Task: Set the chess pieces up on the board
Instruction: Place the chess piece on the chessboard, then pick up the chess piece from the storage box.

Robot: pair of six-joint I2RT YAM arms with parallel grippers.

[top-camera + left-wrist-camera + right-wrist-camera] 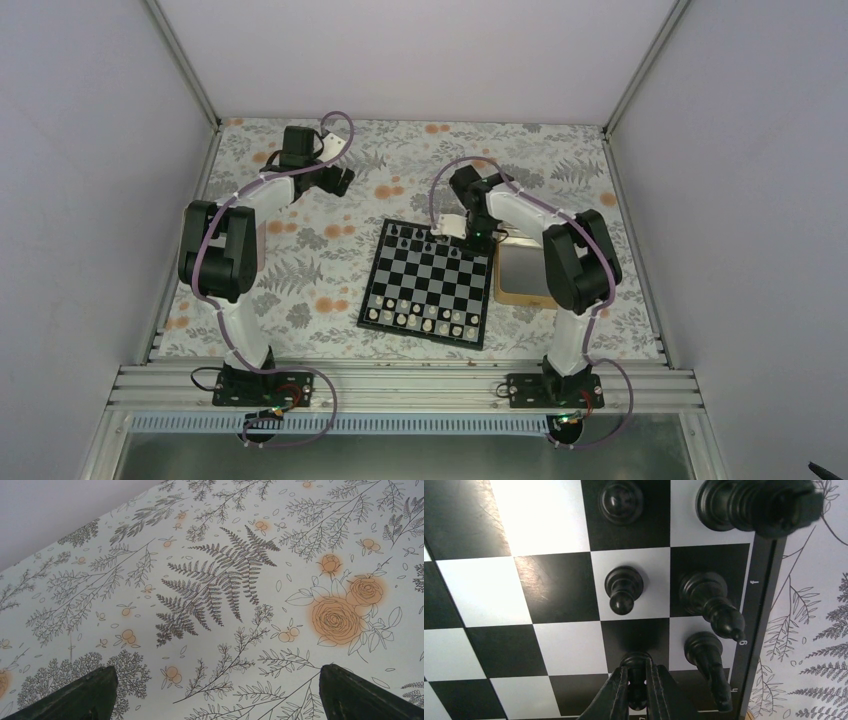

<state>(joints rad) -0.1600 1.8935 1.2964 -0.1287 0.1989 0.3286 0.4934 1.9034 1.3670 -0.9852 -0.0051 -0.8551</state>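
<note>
The chequered board [430,275] lies mid-table. My right gripper [470,232] hangs over its far right corner. In the right wrist view that gripper [637,680] is shut on a small black pawn [636,661], whose base is low over a black square; whether it touches I cannot tell. Nearby stand another black pawn [623,587], a bishop [711,602], a tall piece [706,655] by the border, and two more at the top [621,500]. My left gripper [340,180] is far left of the board, open over the floral cloth [215,630], holding nothing.
White chessmen [420,318] fill the board's two near rows. A tan-rimmed tray [520,270] with a grey floor sits right against the board's right side, under my right arm. Grey walls close in the table on three sides.
</note>
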